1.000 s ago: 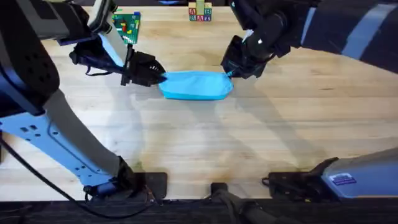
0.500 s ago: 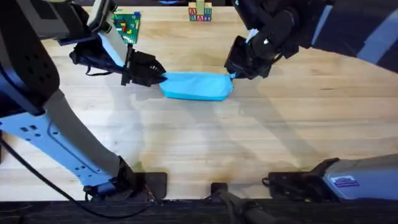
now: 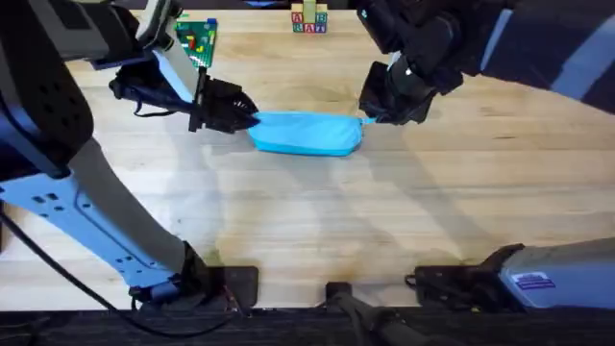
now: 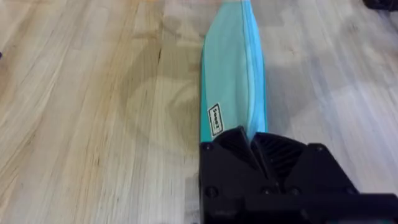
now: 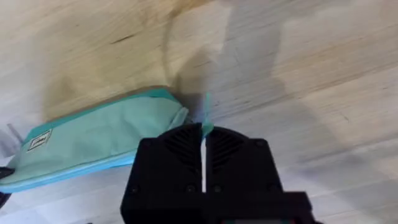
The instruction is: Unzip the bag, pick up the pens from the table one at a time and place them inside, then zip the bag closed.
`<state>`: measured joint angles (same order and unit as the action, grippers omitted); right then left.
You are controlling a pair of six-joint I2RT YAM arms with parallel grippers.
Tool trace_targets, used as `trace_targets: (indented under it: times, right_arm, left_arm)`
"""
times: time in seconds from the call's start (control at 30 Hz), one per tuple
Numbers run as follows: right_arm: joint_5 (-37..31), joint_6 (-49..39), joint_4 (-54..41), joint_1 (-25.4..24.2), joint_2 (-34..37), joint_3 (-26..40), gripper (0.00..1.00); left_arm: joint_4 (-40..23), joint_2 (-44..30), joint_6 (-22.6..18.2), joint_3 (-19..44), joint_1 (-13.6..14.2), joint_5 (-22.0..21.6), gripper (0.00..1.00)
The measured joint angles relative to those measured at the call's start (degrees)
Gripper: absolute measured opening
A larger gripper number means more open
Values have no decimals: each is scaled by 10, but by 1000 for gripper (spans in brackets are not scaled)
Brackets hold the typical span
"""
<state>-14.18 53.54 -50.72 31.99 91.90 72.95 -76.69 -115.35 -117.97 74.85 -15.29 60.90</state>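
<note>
- worktop (image 3: pixel 317 221): one, wooden, light grain
- bag (image 3: pixel 306 133): one, mid-worktop, flat, long axis left-right between both arms
- left end effector (image 3: pixel 248 119): clamped on the bag's left end
- right end effector (image 3: pixel 369 117): pinched closed on the teal pull tab (image 5: pixel 206 111) at the bag's right end

I see the bag (image 3: pixel 306 133) lying mid-table (image 3: pixel 307 221); left gripper (image 3: pixel 248 119) at its left end; right gripper (image 3: pixel 370 117) at its right.

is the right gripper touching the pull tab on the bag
Touching. In the right wrist view, the right gripper has its fingers shut on the thin teal pull tab sticking out from the end of the bag.
</note>
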Motion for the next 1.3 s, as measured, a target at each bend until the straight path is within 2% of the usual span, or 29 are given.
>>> trace_targets:
  times: [0.4, 0.6, 0.67, 0.83, 1.2, 1.3]
  right_arm:
    - [-27, 0, 0, -6, 75, 0, 32]
    - [-11, 0, -4, -32, 75, 2, 32]
    - [-26, -2, -36, -57, 75, 2, 32]
    - [-67, -7, -47, -90, 75, 0, 32]
    - [-87, -11, -79, -93, 75, 0, 30]
    - [-87, -13, -88, -93, 54, -1, 31]
  left_arm:
    - [0, 0, 0, 0, 0, 0, 42]
    - [0, 0, 0, 0, 1, 4, 42]
    - [2, 0, 0, 0, 1, 1, 42]
    - [2, 0, 0, 0, -3, -6, 42]
    - [2, 0, 0, 0, -3, -7, 42]
    - [3, 0, 0, 0, -3, -7, 42]
